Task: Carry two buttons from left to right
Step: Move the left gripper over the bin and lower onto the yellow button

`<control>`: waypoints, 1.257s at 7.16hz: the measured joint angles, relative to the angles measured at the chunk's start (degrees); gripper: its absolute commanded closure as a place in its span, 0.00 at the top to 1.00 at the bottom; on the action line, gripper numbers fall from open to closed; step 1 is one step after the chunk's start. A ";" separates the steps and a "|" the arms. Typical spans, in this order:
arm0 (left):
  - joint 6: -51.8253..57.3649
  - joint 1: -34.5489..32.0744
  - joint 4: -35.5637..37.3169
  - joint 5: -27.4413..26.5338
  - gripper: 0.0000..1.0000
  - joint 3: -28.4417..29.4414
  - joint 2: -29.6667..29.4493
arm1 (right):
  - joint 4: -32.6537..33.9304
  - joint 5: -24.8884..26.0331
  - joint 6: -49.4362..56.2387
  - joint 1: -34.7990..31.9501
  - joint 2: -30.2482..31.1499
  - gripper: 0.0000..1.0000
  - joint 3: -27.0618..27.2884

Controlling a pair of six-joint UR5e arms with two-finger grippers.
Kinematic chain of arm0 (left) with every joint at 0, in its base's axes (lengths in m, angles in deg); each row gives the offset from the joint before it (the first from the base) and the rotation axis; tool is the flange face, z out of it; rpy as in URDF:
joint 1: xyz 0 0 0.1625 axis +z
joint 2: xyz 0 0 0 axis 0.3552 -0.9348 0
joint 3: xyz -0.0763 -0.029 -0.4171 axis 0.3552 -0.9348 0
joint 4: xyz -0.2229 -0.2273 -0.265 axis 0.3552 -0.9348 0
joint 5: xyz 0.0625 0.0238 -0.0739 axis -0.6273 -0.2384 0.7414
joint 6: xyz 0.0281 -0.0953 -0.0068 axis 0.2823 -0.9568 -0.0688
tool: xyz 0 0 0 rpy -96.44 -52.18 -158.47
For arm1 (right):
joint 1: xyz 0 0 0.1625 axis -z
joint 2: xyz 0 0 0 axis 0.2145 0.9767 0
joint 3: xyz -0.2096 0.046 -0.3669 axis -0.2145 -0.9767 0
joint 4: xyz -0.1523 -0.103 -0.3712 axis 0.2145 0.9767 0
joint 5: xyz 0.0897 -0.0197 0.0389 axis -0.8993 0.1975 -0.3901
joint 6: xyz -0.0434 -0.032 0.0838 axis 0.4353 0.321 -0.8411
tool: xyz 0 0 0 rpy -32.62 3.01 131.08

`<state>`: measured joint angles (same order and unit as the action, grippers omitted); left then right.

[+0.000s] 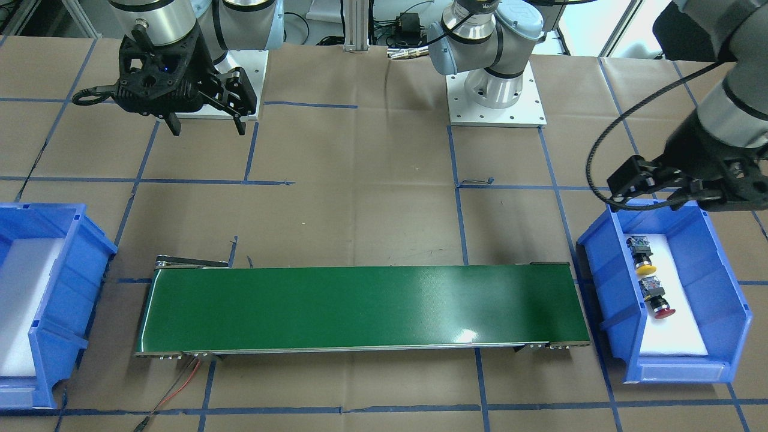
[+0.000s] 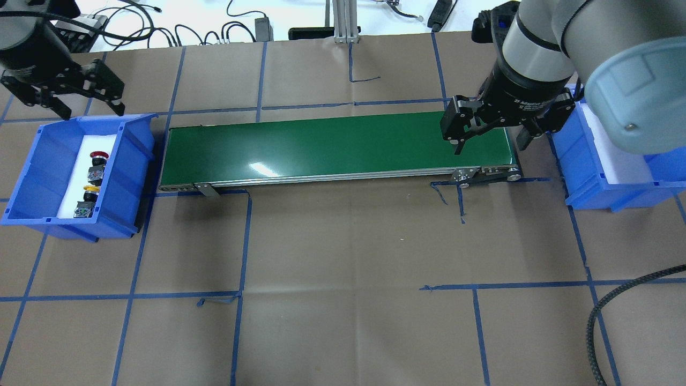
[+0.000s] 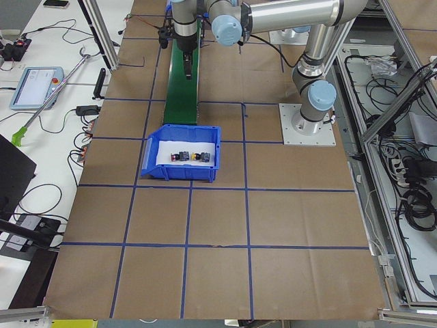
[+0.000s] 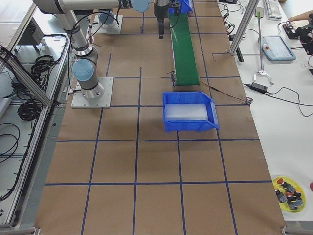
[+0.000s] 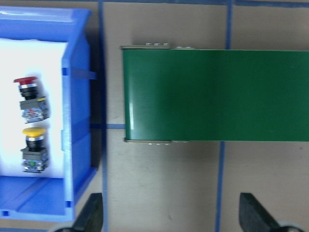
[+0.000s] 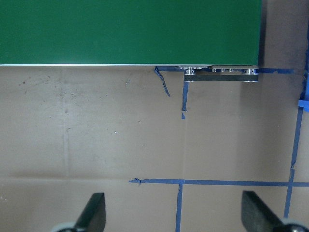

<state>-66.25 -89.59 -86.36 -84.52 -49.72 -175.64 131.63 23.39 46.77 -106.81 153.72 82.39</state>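
Two buttons [image 1: 641, 257] end-to-end, caps forward

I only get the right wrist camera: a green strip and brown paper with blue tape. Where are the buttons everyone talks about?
Observer: The yellow button and the red button lie end to end in a blue bin at the other end of the conveyor belt.
Operator: Is anything holding them?
Observer: No. The left gripper hangs in the air near that bin, jaws open and empty.
Operator: And the arm that carries my camera?
Observer: Its right gripper hangs raised near the belt's right end, jaws open, next to a second blue bin that shows only white padding.
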 measured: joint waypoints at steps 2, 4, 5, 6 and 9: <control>9.66 8.36 -0.15 -0.07 0.99 -0.54 -0.53 | 0.00 0.00 0.00 0.01 0.00 1.00 0.00; 15.51 12.81 1.42 -0.31 0.99 -3.61 -0.62 | 0.02 0.00 0.00 0.01 0.00 1.00 0.00; 17.17 13.94 4.45 -0.24 0.99 -5.92 -0.64 | 0.04 0.00 0.00 0.00 0.00 1.00 0.00; 17.92 14.56 8.22 -0.05 0.99 -8.48 -0.87 | 0.02 0.00 0.00 -0.01 0.00 1.00 0.00; 18.28 15.09 18.71 0.21 0.99 -14.28 -3.49 | 0.06 -0.04 0.00 -0.03 -0.03 1.00 0.04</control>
<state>-47.96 -74.51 -67.64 -84.31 -64.00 -179.13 131.69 23.36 46.77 -106.84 153.70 82.43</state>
